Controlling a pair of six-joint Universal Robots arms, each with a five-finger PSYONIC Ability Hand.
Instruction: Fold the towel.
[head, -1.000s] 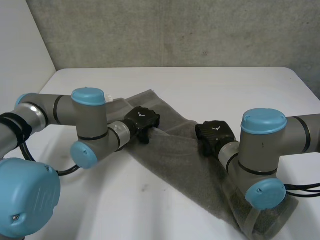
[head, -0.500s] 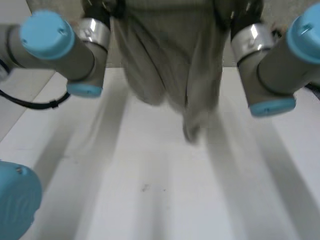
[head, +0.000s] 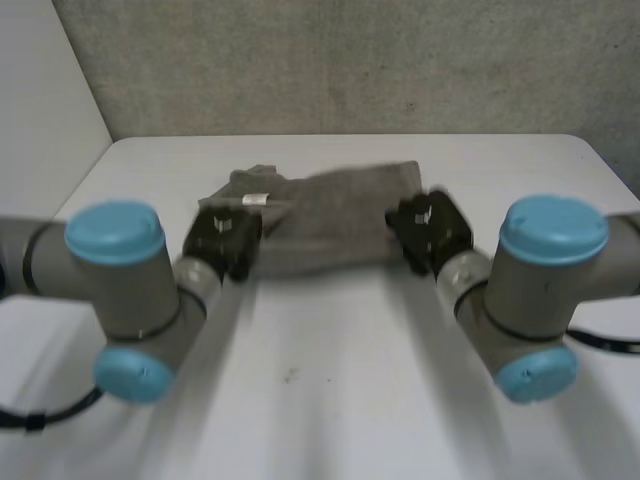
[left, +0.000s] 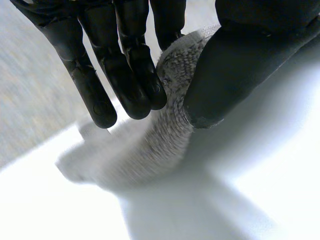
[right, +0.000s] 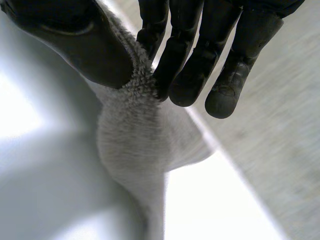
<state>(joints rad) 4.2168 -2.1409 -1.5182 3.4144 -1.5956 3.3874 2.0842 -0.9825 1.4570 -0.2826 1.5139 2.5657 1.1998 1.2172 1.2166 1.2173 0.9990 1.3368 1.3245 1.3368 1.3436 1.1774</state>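
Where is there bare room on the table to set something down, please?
The widest bare patch lies between the left arm and right arm, nearer than the towel. A narrower strip runs between the towel and the table's far edge. Mid-table is crowded: the left hand and right hand pinch the towel's near edge.

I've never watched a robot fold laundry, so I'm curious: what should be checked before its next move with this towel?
1. Left hand pinches the towel between thumb and fingers: ok.
2. Right hand pinches it likewise: ok.
3. Hands at the towel's near edge, one at each end: ok.
4. Towel lying flat: not ok, it is rumpled by the left hand.
5. Towel wholly on the table: ok.
6. How many layers each hand holds: cannot tell.
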